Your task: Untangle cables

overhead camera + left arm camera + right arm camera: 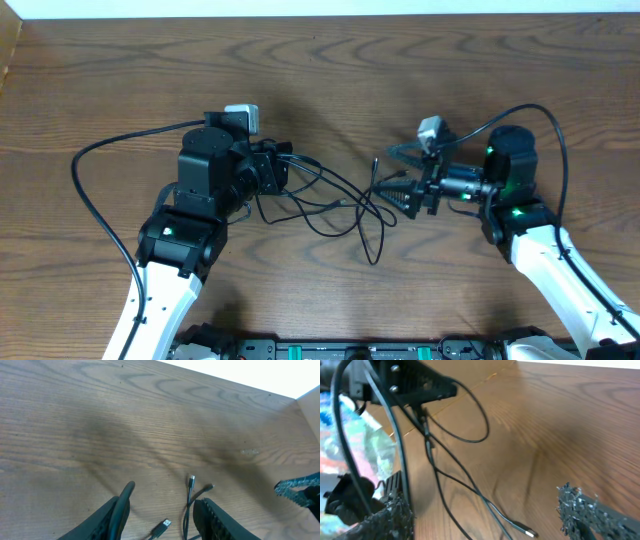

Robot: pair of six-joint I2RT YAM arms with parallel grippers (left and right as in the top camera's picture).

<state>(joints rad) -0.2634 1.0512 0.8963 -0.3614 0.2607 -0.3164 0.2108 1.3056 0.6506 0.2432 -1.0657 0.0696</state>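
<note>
Both the left arm (205,170) and right arm (515,165) pair white lower links (160,290) with black upper housings dotted with green lights (168,232), trailing thick black wires (90,190), and the right gripper (484,499) has rough, pitted black fingers (585,510).

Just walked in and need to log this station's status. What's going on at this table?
Two robot arms are working on a loose tangle of thin black cables lying on the wooden table between them. The left end effector is at the tangle's left edge, fingers apart with a cable running between them; whether it pinches that cable is unclear. The right end effector is wide open at the tangle's right side, holding nothing. The cables are not yet separated.
</note>
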